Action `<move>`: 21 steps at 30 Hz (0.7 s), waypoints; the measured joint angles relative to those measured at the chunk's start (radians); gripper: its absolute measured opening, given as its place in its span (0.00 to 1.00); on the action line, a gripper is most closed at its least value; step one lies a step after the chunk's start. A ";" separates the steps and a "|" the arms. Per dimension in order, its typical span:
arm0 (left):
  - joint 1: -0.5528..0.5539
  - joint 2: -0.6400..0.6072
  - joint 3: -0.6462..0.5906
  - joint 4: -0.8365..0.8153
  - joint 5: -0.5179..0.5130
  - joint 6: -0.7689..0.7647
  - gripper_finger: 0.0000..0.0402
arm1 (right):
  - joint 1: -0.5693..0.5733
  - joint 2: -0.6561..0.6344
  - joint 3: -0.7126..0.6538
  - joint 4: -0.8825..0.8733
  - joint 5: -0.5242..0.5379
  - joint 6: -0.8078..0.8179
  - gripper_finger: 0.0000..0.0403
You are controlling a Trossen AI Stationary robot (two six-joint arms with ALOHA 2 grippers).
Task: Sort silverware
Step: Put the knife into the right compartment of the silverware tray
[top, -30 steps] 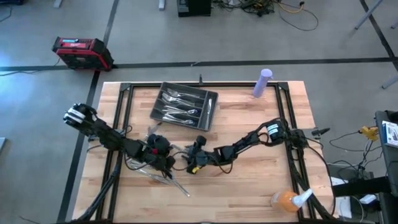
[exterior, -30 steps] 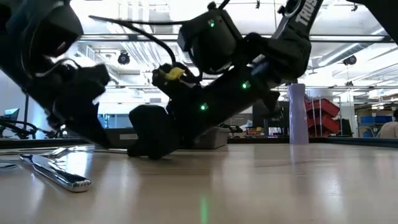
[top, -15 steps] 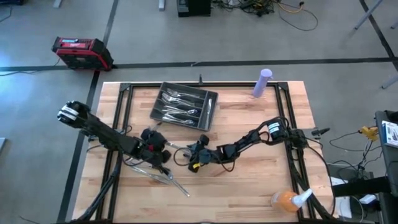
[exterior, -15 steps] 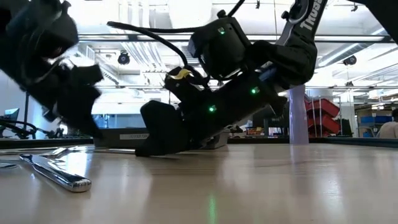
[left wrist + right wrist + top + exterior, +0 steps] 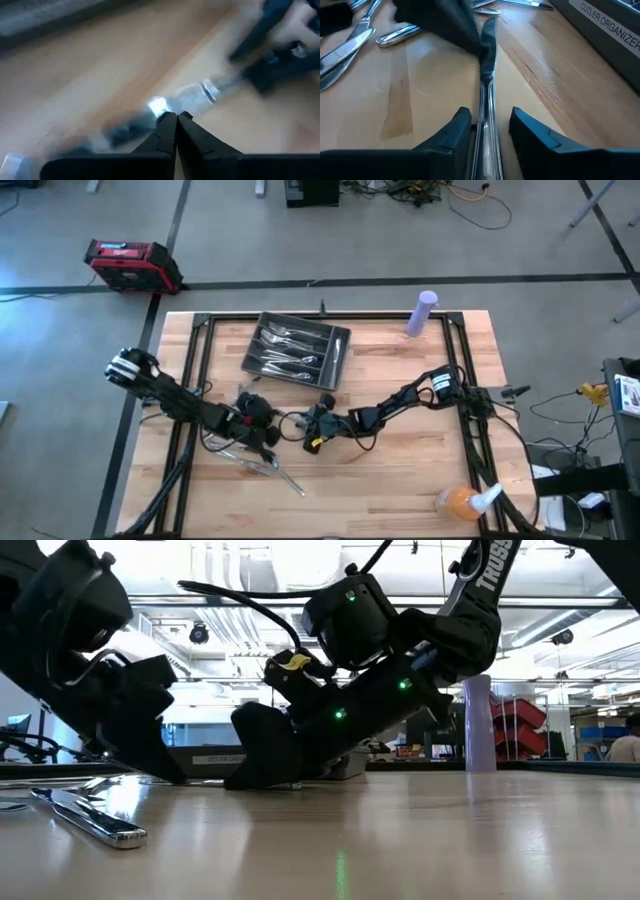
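We read this as a handover: left gripper (image 5: pixel 176 116) clenched on one knife (image 5: pixel 486 45) mid-table, right gripper (image 5: pixel 487 122) parted around its handle. Rest of the silverware (image 5: pixel 262 463) lies near the table's front-left; some in the tray (image 5: pixel 338 356). Right should close squarely before left releases.

A dark grey compartmented tray (image 5: pixel 335 360) is set on the wooden table (image 5: pixel 400 480) toward its far edge. A lilac bottle (image 5: pixel 423 313) is stood upright at the far right corner, and an orange spray bottle (image 5: pixel 462 502) is stood near the front right edge. A red case (image 5: pixel 130 265) is placed on the floor beyond the table.
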 joint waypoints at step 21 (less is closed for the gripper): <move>0.007 -0.235 -0.024 -0.074 -0.037 0.168 0.00 | 0.034 -0.024 -0.165 0.195 -0.083 0.032 0.23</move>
